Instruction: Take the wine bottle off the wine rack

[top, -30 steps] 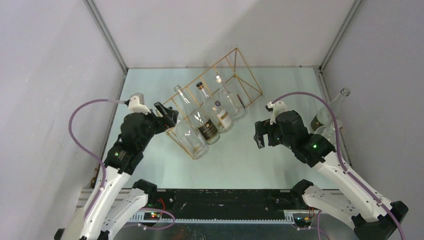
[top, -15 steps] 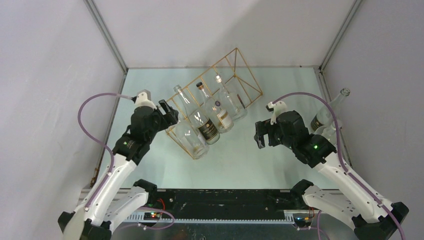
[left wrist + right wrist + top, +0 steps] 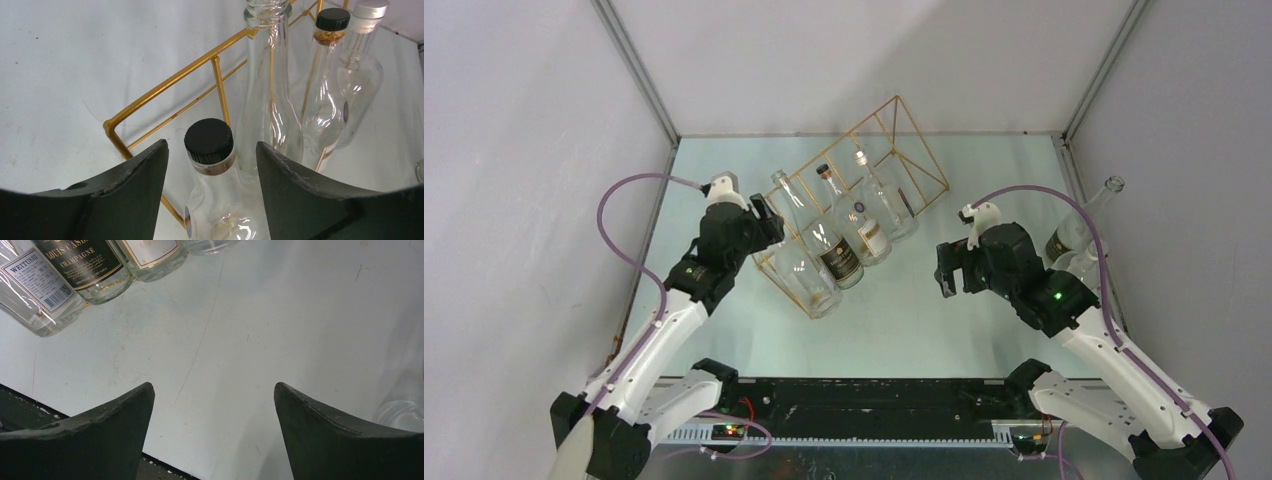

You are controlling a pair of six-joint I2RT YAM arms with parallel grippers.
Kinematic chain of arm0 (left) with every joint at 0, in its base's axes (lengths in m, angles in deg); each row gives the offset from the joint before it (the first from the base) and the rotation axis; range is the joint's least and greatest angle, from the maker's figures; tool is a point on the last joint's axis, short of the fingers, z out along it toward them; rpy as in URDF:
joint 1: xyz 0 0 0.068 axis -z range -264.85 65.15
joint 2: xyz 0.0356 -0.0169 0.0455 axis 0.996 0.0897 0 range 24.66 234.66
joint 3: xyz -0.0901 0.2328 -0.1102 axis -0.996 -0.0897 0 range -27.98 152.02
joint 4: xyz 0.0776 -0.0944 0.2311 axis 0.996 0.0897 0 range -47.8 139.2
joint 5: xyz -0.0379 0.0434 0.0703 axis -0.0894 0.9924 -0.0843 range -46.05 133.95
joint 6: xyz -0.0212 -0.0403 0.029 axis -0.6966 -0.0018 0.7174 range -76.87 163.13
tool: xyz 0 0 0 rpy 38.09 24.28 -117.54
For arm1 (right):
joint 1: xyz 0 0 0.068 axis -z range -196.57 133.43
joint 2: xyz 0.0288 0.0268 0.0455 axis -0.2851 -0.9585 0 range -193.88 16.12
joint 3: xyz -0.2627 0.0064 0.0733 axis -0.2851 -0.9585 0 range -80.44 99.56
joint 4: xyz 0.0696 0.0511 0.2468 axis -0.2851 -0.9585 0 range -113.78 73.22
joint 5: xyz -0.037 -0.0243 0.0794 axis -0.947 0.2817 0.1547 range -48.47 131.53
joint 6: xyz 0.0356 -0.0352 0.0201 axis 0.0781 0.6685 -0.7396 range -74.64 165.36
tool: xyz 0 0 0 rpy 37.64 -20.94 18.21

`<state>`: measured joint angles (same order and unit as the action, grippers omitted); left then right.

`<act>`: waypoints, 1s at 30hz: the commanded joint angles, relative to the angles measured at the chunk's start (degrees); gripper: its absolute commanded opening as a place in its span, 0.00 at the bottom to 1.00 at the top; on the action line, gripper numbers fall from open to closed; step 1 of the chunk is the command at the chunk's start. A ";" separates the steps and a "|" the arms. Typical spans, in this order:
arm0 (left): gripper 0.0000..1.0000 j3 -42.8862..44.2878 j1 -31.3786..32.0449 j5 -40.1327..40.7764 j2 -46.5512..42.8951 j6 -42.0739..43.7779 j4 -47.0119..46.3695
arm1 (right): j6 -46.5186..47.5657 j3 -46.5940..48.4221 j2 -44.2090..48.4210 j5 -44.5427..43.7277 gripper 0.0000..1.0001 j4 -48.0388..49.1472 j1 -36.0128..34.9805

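Note:
The gold wire wine rack [image 3: 921, 141] stands mid-table with several clear bottles lying in its cells. My left gripper [image 3: 762, 222] is at the rack's left end and hides the neck of the leftmost bottle [image 3: 812, 288]. In the left wrist view the gripper [image 3: 211, 144] is open, one finger on either side of that bottle's black cap [image 3: 209, 140] without touching it; the rack's gold bar [image 3: 170, 83] runs behind. My right gripper [image 3: 944, 272] hovers open and empty to the right of the rack, over bare table [image 3: 214, 386].
Three more bottles lie in the rack: an open-mouthed one [image 3: 267, 75], a black-capped one [image 3: 330, 20] and a silver-capped one [image 3: 370, 10]. Clear bottles [image 3: 1084, 235] stand at the table's right edge. Grey walls close in on three sides.
My left arm has lowered its gripper over the rack's left end. The right arm has stayed still.

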<state>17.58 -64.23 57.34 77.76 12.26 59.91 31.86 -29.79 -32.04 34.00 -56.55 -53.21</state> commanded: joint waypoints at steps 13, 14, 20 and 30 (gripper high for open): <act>0.55 0.32 0.38 0.88 4.46 3.78 -7.75 | 2.68 -1.08 1.50 -1.61 0.93 -0.11 -0.05; 0.51 0.23 0.38 0.60 4.51 3.73 -7.99 | 2.82 -1.35 1.59 -1.61 0.93 0.25 0.03; 0.33 -0.21 0.38 -0.17 4.39 3.90 -8.68 | 2.59 -2.30 1.63 -0.91 0.93 1.00 0.15; 0.00 0.12 3.16 2.13 4.01 6.68 -8.48 | 2.23 -2.31 2.52 -0.21 0.93 1.18 0.15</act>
<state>17.54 -63.77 58.01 82.38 14.27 54.08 33.81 -32.04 -30.92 33.63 -57.36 -53.19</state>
